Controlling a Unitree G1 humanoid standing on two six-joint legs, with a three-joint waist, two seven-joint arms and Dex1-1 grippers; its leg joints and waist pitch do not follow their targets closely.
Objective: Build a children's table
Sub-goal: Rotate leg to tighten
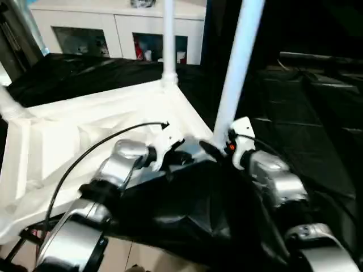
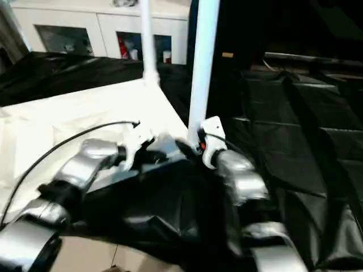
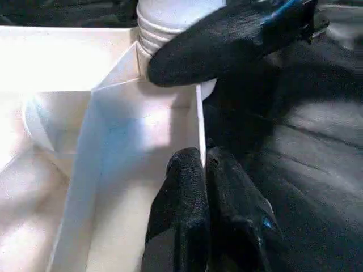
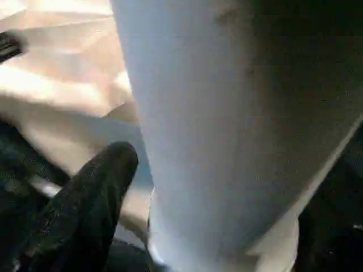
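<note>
Upside down on glossy black sheeting (image 1: 306, 141), the white plastic tabletop (image 1: 85, 141) shows its ribbed underside. Smooth tapered legs (image 1: 235, 68) rise from round corner sockets. The left gripper (image 3: 205, 170) rests pinched shut around the thin rim; the right gripper (image 1: 218, 148) stands spread around the nearest leg's base.

The white table top (image 1: 85, 141) lies underside up on black sheeting (image 1: 295, 141). A leg (image 1: 235, 68) stands in its near corner, another leg (image 1: 168, 39) behind. Both silver forearms meet at that corner; a white cabinet (image 1: 113, 28) stands beyond.
</note>
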